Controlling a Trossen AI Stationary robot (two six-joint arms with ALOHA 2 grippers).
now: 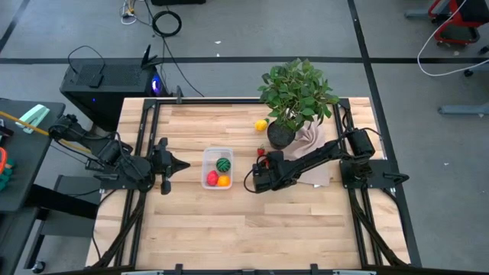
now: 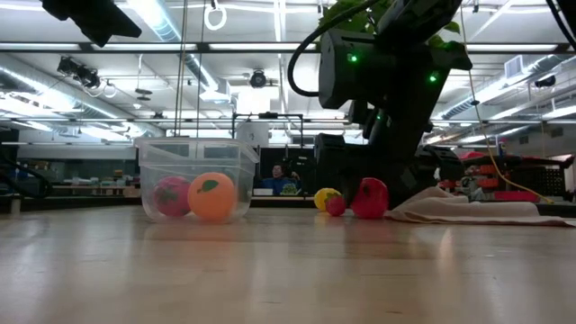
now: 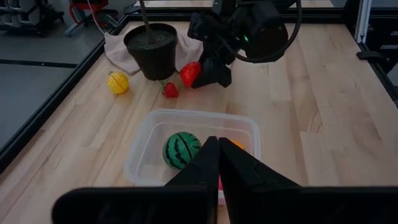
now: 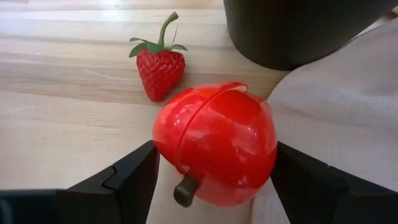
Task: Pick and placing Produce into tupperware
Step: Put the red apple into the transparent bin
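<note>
The clear tupperware (image 1: 218, 168) stands mid-table and holds a green striped ball (image 3: 181, 149), an orange fruit (image 2: 212, 196) and a pink-red one (image 2: 171, 196). My left gripper (image 3: 217, 155) hovers shut on nothing, left of the tupperware. A glossy red fruit (image 4: 214, 149) with a dark stem lies on the wood beside the beige cloth (image 4: 336, 99), between the fingers of my right gripper (image 4: 214, 171). A strawberry (image 4: 160, 68) lies just past it, and a yellow lemon (image 1: 261, 125) lies farther back. My right gripper pinches the red fruit between its two fingers, one on each of the opposite round sides (image 4: 163, 146). The fingers slant down from the table's right side. The fruit rests on the table (image 2: 370, 200), its stem end (image 4: 185, 190) turned back toward the gripper.
A black pot (image 1: 280, 135) with a leafy plant stands by the cloth just behind the red fruit, close to the right arm. Bare wood lies in front of the tupperware toward the near edge (image 1: 229, 237).
</note>
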